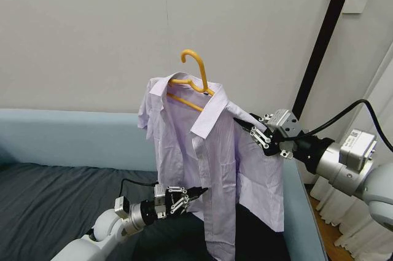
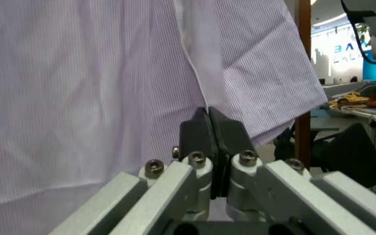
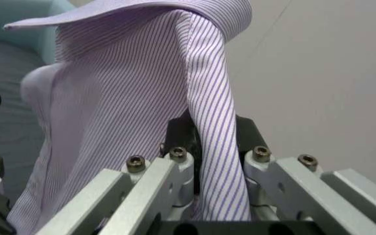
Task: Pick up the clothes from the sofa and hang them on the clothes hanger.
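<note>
A lilac striped shirt [image 1: 212, 163] hangs in the air draped over an orange hanger [image 1: 195, 78], whose hook is not caught on anything. My right gripper [image 1: 255, 131] is shut on the shirt's shoulder beside the collar; a fold of striped cloth [image 3: 211, 147] runs between its fingers [image 3: 178, 132]. Low down, my left gripper [image 1: 191, 195] is shut, its tips [image 2: 207, 117] right at the shirt's front edge [image 2: 195, 73]. Whether cloth is pinched there is hidden.
A sofa lies below, with a light-blue back [image 1: 61, 138] and a dark seat cushion [image 1: 49, 206]. A black pole [image 1: 322, 40] slants up at the right, against a plain wall. In the left wrist view, tables and a dark chair [image 2: 351, 152] stand far behind.
</note>
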Controlling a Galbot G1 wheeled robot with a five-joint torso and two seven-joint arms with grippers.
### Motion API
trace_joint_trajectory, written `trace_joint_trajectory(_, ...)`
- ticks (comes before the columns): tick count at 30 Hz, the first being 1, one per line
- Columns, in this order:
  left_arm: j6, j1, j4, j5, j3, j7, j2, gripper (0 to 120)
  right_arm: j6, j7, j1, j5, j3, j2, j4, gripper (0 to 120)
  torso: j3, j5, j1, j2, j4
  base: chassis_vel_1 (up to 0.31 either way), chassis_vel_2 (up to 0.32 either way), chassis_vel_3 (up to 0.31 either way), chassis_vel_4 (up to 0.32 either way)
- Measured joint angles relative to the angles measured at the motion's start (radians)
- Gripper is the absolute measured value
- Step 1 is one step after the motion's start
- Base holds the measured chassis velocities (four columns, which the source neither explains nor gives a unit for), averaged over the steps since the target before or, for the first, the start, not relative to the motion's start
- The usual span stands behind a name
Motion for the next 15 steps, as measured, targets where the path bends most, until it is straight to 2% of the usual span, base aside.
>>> trace_joint_trajectory(3, -0.002, 0.000, -0.010, -0.014, -0.026, -0.010, 0.006, 0, -0.001, 0.001, 0.000, -0.011, 0.000, 0.000, -0.003, 8, 0.000, -0.0001, 0.000, 0.000, 0.0000, 0.000, 0.000, 0.000, 0.000)
trace_joint_trajectory(6, -0.010, 0.000, -0.021, -0.029, -0.104, -0.031, 0.034, 0, -0.028, 0.012, 0.004, -0.021, 0.002, -0.011, -0.010, 8, 0.000, 0.0001, 0.000, 0.000, 0.0000, 0.000, 0.000, 0.000, 0.000)
trace_joint_trajectory(9, -0.013, -0.001, -0.025, -0.038, -0.136, -0.040, 0.047, 0, -0.038, 0.011, 0.007, -0.019, 0.005, -0.023, -0.011, 8, 0.000, -0.0001, 0.000, 0.000, 0.0001, 0.000, 0.000, 0.000, 0.000)
trace_joint_trajectory(15, -0.014, 0.005, -0.048, -0.049, -0.217, -0.051, 0.076, 0, -0.097, 0.020, 0.046, 0.084, 0.015, -0.050, 0.015, 8, 0.000, 0.0000, 0.000, 0.000, -0.0001, 0.000, 0.000, 0.000, 0.000)
